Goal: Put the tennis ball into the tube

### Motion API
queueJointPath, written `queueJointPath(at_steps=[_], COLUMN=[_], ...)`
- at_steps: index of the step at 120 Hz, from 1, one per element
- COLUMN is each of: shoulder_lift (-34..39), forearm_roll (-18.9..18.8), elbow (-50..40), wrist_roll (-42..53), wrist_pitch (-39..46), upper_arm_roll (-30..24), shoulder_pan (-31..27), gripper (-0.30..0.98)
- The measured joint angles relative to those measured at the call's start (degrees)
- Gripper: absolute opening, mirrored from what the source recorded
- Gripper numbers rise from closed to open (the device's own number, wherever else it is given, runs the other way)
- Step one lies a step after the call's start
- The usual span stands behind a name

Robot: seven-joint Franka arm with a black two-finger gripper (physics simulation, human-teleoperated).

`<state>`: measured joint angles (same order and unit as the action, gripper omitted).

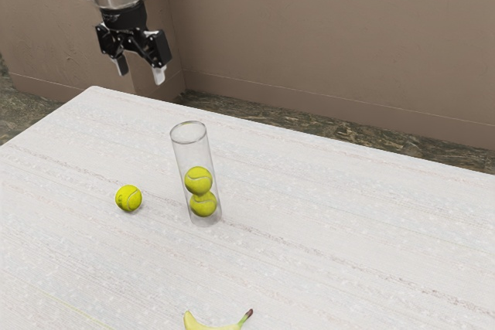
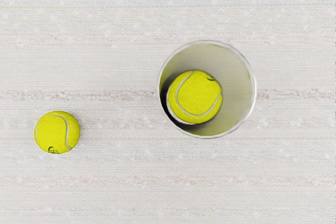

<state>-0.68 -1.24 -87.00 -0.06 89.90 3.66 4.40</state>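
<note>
Pale bench (image 1: 325, 268), brown wall (image 1: 325, 44) behind. Loose tennis ball (image 1: 128, 198) is sitting near the clear standing tube (image 1: 179, 168), which has two balls (image 1: 199, 180) inside. Fingers (image 1: 159, 76) are up high, spread well apart, holding nothing. There's a banana (image 1: 213, 326) too.

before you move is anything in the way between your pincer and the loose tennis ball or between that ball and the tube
Nothing visible blocks my pincer from the loose tennis ball, or that ball from the transparent tube, whose rim it must clear.
</note>
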Motion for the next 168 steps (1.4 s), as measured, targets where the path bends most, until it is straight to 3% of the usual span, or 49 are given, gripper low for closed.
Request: queueJointPath(at_steps=[28, 56, 89, 168], shoulder_lift=[2.45, 9.69, 11.35, -4.52], forearm_roll=[-0.33, -1.08, -1.08, -0.59], elbow=[-1.75, -13.46, -27.69, -36.76], wrist_roll=[0.06, 0.1, -0.11, 9.17], wrist_pitch=[0.15, 2.09, 13.42, 39.46], upper_arm_roll=[-0.11, -0.25, -0.3, -0.23], shoulder_pan=[0.74, -1.56, -5.76, -14.6], gripper=[0.69, 0.69, 0.69, 0.69])
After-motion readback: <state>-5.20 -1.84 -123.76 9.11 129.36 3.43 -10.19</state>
